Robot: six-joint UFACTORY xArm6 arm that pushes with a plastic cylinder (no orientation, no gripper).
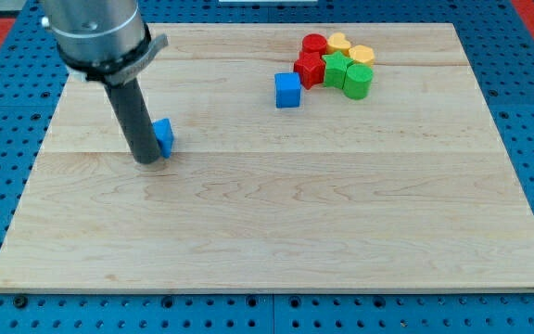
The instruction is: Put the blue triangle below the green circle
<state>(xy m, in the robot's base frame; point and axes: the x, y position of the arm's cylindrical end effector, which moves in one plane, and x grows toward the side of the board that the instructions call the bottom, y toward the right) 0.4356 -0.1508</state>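
Note:
The blue triangle (164, 136) lies on the wooden board at the view's left, partly hidden behind my rod. My tip (146, 160) rests on the board just left of and slightly below it, touching or nearly touching it. The green circle (358, 82) sits at the view's top right, at the lower right of a tight cluster. A blue cube (287, 90) stands alone just left of that cluster.
The cluster holds a green star-like block (336, 68), a red star-like block (310, 67), a red circle (315, 43), a yellow block (339, 43) and another yellow block (362, 54). The wooden board (276, 232) lies on a blue pegboard (7, 102).

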